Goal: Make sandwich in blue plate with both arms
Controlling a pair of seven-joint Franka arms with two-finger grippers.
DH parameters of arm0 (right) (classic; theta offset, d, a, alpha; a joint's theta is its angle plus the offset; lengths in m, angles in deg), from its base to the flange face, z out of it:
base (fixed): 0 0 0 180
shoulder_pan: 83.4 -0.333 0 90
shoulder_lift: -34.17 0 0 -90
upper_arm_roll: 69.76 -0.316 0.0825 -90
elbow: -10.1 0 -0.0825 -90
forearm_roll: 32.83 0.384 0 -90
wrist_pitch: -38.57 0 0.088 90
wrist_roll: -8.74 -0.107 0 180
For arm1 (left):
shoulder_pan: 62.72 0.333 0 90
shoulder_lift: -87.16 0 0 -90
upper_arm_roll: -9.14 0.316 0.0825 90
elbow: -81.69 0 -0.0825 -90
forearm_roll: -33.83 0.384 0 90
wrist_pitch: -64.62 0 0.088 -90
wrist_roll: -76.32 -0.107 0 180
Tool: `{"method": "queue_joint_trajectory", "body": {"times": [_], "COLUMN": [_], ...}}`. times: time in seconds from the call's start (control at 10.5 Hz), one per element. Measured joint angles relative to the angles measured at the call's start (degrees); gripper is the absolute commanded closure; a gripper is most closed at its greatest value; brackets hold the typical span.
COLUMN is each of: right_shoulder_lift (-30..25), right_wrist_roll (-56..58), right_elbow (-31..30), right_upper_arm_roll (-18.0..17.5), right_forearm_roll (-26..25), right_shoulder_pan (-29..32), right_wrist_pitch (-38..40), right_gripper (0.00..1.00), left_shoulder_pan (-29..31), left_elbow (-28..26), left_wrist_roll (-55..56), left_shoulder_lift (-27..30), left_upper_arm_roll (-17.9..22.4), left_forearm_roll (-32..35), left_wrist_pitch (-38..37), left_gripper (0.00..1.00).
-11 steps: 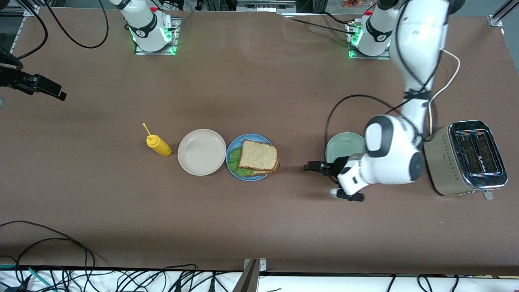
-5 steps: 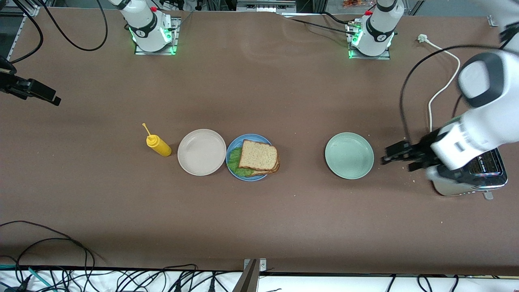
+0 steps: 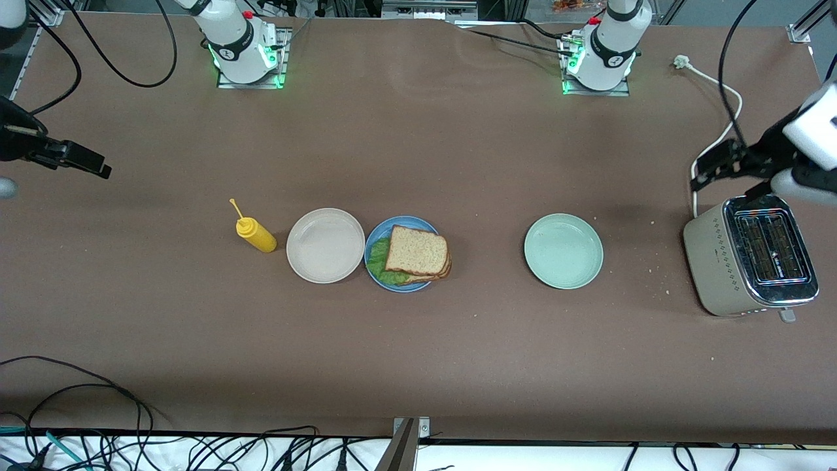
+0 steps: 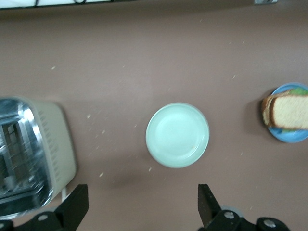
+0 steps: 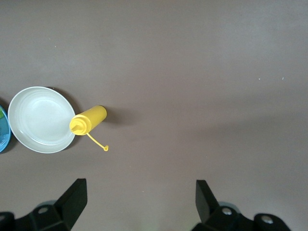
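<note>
Sandwich position: the sandwich point(image 3: 416, 254) sits assembled on the blue plate point(image 3: 379, 231), beside the beige plate point(image 3: 325, 245); top bread slice point(image 3: 416, 250) over a lower slice, lettuce leaf point(image 3: 378, 261) showing at the edge toward the beige plate.
Left gripper: the left gripper point(image 3: 714, 167) hangs in the air just above the toaster point(image 3: 750, 256), fingers spread wide and empty — the sandwich is well apart from it, with the pale green plate point(image 3: 563, 250) lying between.
Right gripper: the right gripper point(image 3: 82, 160) hangs over bare table at the right arm's end, fingers apart, nothing held; the yellow squeeze bottle point(image 3: 256, 234) and the beige plate lie between it and the sandwich.
Handling, judged: bread is light, soft and easily crushed; a hard pinch would dent it. The lettuce is limp and likely to slide out.
Hold point, judged: if the stack must be squared up, take a crust edge of the top slice with light closure, or push the side — avoid the crumb centre.
Plate: rigid and shallow; its rim is the only place to grip.
Task state, judged: the stack appears complete, slightly overhanging the plate rim on the side toward the pale green plate.
</note>
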Motion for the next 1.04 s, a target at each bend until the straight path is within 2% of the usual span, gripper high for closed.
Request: {"method": "queue_joint_trajectory", "body": {"times": [0.28,0.57,1.04], "right_shoulder_lift": [0.37,0.20,-0.12], "right_wrist_roll": [0.00,-0.04,-0.06], "right_elbow": [0.76,1.02,1.09], "right_upper_arm_roll": [-0.11,-0.15,-0.15], "right_forearm_roll": [-0.93,-1.66,-1.85], "right_shoulder_pan": [-0.61,-1.24,-1.87], "right_wrist_pitch": [0.00,0.07,0.97], "right_gripper": [0.00,0.00,0.00], "left_shoulder_pan": [1.15,3.68,3.68], "left_elbow": [-0.68,-0.72,-0.35], "left_wrist_roll": [0.08,0.14,8.72], "left_shoulder_lift": [4.84,5.42,5.80], "left_upper_arm_roll": [-0.48,-3.71,-4.15], "left_forearm_roll": [5.69,9.64,9.98], "left_wrist_pitch": [-6.99,-9.66,-12.13], "left_gripper": [0.00,0.00,0.00]}}
